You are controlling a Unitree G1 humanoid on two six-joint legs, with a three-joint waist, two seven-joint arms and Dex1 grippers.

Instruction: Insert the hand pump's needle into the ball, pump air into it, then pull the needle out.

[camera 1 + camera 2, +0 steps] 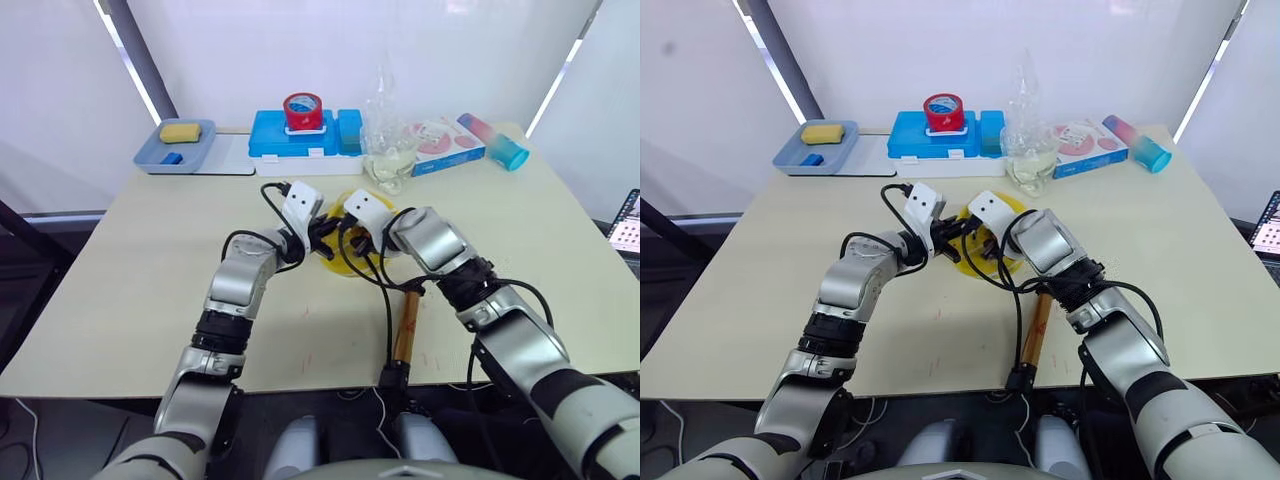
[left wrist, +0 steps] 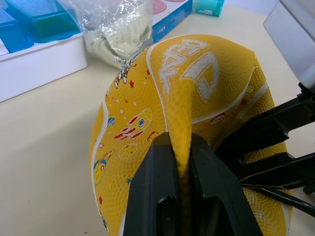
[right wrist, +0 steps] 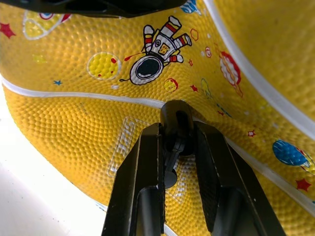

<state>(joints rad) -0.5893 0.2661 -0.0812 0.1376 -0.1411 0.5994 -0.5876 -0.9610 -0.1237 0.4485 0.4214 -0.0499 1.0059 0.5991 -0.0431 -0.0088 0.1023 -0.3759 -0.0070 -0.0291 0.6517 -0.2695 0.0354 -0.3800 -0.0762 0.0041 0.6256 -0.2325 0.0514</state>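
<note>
The yellow ball (image 2: 197,73) lies sagging and flattened at the table's middle, printed with rockets and an astronaut. My left gripper (image 2: 181,140) is shut on a raised fold of its skin. From the other side, my right gripper (image 3: 177,125) is shut on the needle's black fitting (image 3: 176,115), which presses against the ball (image 3: 74,123) just below a white seam. The metal pin itself is hidden. Both grippers meet over the ball (image 1: 348,262) in the head views. The bronze hand pump (image 1: 406,322) lies near the table's front edge, its black hose (image 1: 388,305) running up to my right gripper (image 1: 352,240).
At the back stand a blue tray (image 1: 150,158) holding a yellow sponge, a blue box (image 1: 275,135) with a red tape roll (image 1: 303,110) on it, a clear plastic bag (image 1: 387,150), a pink box (image 1: 445,145) and a blue-pink cup (image 1: 495,140). The pump's end overhangs the front edge.
</note>
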